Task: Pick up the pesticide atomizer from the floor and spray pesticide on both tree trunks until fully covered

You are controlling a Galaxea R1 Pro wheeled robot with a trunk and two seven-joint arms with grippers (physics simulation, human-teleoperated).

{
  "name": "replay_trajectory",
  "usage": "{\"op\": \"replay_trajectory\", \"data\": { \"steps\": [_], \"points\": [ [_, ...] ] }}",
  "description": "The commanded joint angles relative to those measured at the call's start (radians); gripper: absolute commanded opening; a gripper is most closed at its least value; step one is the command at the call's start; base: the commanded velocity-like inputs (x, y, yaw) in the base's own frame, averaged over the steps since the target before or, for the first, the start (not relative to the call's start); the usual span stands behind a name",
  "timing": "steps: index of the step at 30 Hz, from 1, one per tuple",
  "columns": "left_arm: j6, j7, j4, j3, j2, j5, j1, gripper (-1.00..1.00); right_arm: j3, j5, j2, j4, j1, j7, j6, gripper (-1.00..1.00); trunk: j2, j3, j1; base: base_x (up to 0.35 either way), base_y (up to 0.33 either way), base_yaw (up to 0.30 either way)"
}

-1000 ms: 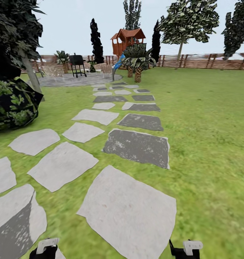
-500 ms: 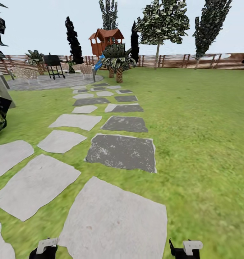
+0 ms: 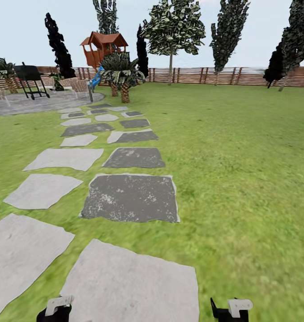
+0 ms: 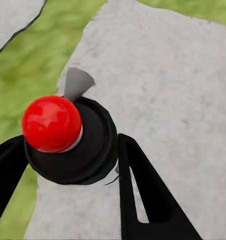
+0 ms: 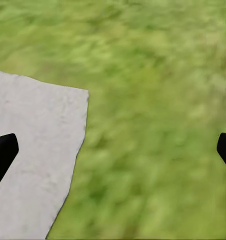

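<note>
The pesticide atomizer (image 4: 73,150), a round black body with a red knob and a grey nozzle, sits between the two black fingers of my left gripper (image 4: 68,142), which is shut on it above a pale paving stone (image 4: 167,100). My left gripper (image 3: 57,309) and right gripper (image 3: 230,309) peek in at the head view's lower edge. In its wrist view my right gripper (image 5: 115,145) is open and empty over the grass floor (image 5: 157,115). Far off by the fence stands a tree (image 3: 171,27) with a pale bare trunk and leaves high up. It is too distant to judge its trunk's width.
Grey stepping stones (image 3: 129,197) run ahead to a paved patio (image 3: 31,103) with a black grill (image 3: 30,76). A wooden playhouse (image 3: 102,47), a palm-like bush (image 3: 121,71) and dark trees (image 3: 228,31) stand before the slat fence (image 3: 205,76). Wide lawn (image 3: 241,156) lies to the right.
The whole head view has swung right: the stone path and playhouse slid left, and the dark bush and pale trunk at the left edge have left the picture. Both grippers keep their place.
</note>
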Motion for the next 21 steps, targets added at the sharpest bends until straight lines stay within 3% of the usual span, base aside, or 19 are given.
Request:
{"op": "replay_trajectory", "data": {
  "steps": [1, 8, 21],
  "points": [
    [-0.002, -0.009, 0.0, 0.004, 0.0, 0.01, 0.0, -1.0, 0.0, 0.0, 0.0, 0.001, -0.001, -0.001, -0.003, 1.0, 0.0, -0.001, 0.0, 0.339, 0.0, -0.3],
    [-0.002, -0.009, 0.0, 0.004, 0.0, 0.009, 0.0, -1.0, 0.0, 0.001, 0.0, 0.001, -0.001, -0.001, -0.003, 1.0, 0.0, -0.001, 0.0, 0.339, 0.0, -0.246],
    [-0.002, -0.009, 0.001, 0.004, 0.0, 0.01, 0.0, -1.0, 0.0, 0.001, 0.0, 0.002, -0.001, -0.001, -0.003, 1.0, 0.0, -0.001, 0.0, 0.339, 0.0, -0.012]
  ]
}}
